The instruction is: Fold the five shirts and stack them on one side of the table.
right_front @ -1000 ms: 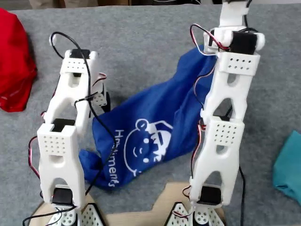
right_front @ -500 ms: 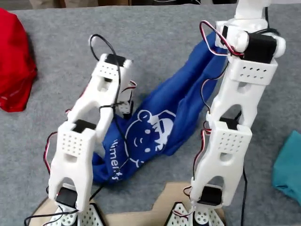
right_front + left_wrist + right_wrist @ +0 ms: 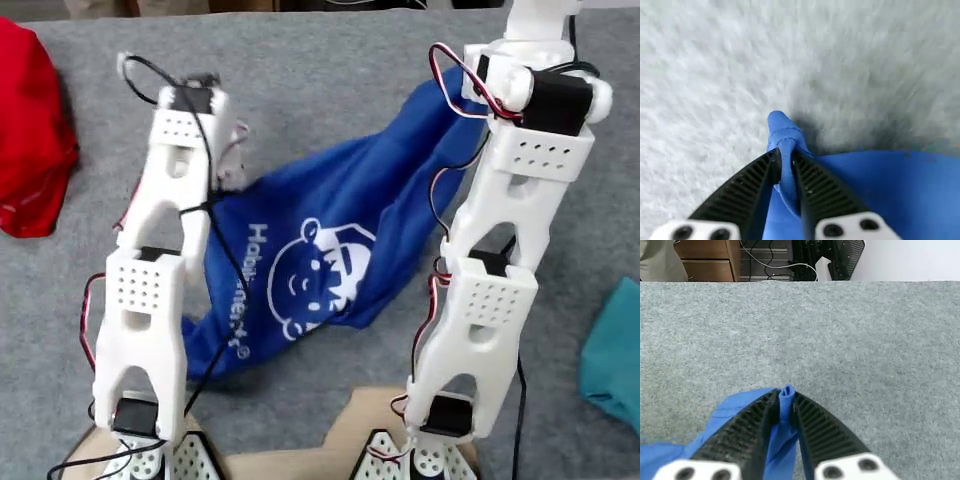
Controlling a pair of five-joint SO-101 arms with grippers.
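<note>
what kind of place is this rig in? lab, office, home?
Probably an office or lab: a grey felt-covered table, and behind it a wooden drawer unit, loose cables and what looks like a black mesh chair.

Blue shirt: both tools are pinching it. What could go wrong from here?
1. The left tool and right tool each pinch just a thin bunched fold of the blue shirt; it may slip out under tension.
2. The shirt sags crumpled between the two pinches, so it could land wrinkled, not flat.
</note>
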